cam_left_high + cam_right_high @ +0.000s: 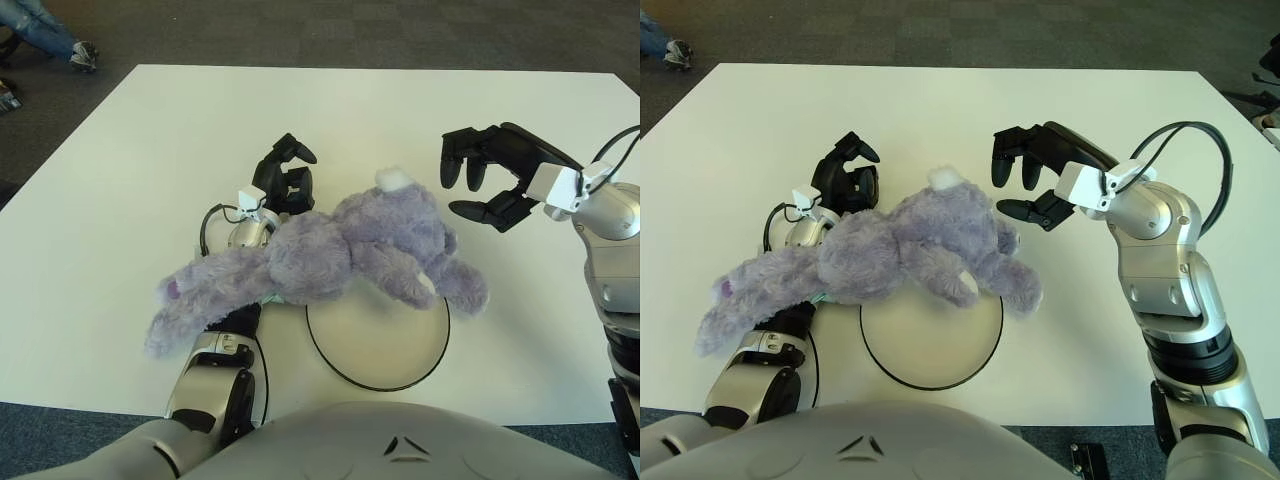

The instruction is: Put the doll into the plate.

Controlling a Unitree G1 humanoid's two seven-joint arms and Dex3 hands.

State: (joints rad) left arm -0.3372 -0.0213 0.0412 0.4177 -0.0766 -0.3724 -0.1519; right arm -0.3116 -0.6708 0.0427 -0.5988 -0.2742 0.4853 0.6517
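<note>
A purple plush doll (320, 255) lies on its side across my left wrist and forearm, its legs over the far rim of the round white plate (380, 350) and its long ears trailing toward the left. Just beyond the doll's back, my left hand (287, 168) shows its black fingers loosely curled around nothing. To the right of the doll's tail hovers my right hand (478, 188), fingers spread and a short gap away from the plush. The doll hides the plate's far edge.
The white table (150, 150) stretches wide on all sides, with its front edge close to my body. A black cable (207, 225) loops by my left wrist. A person's shoes (80, 55) show on the carpet at the far left.
</note>
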